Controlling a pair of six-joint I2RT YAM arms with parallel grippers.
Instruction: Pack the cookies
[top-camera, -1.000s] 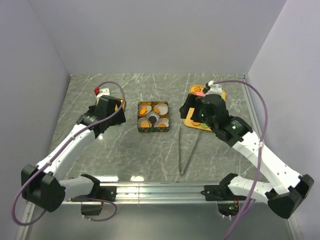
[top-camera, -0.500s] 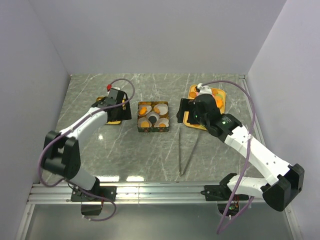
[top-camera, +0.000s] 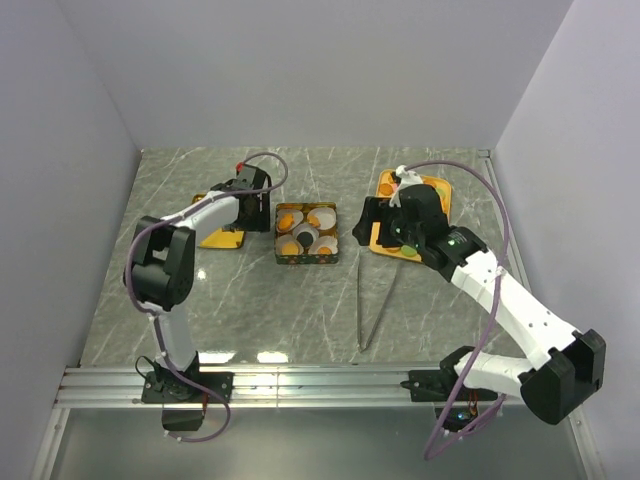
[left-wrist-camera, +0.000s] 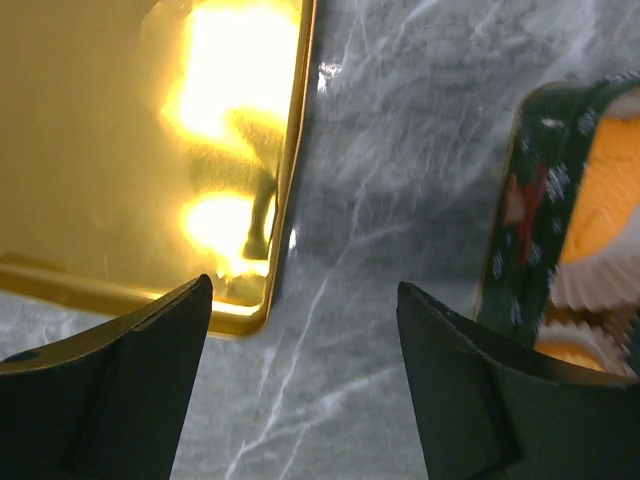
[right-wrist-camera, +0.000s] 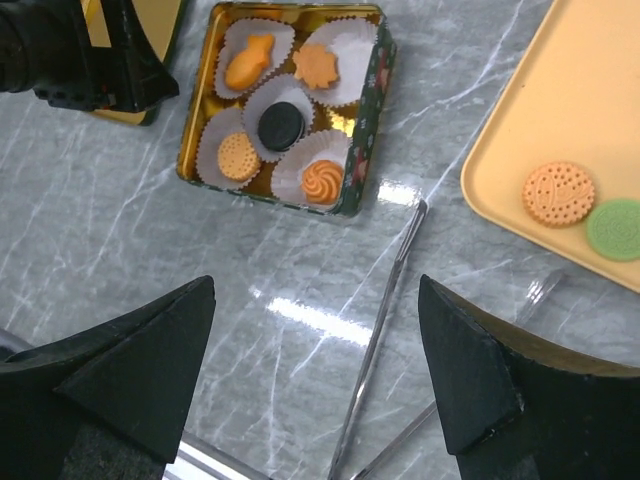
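Observation:
A dark green tin (right-wrist-camera: 372, 95) holds white paper cups with cookies: several orange ones (right-wrist-camera: 322, 182) and a dark brown one (right-wrist-camera: 283, 125). It sits mid-table in the top view (top-camera: 306, 258). An orange tray (right-wrist-camera: 580, 90) to its right carries an orange cookie (right-wrist-camera: 558, 192) and a green cookie (right-wrist-camera: 615, 228). My left gripper (left-wrist-camera: 302, 290) is open and empty, low over bare marble between the gold lid (left-wrist-camera: 120, 150) and the tin (left-wrist-camera: 520, 210). My right gripper (right-wrist-camera: 317, 285) is open and empty, high above the table near the tray's left edge.
Metal tongs (right-wrist-camera: 385, 330) lie on the marble in front of the tin and tray, also seen from the top (top-camera: 375, 300). The gold lid (top-camera: 218, 236) lies left of the tin. Grey walls close in the back and both sides.
My left arm has swung right, from over the gold lid to the gap beside the tin. My right arm has drawn slightly left and down near the tray's edge.

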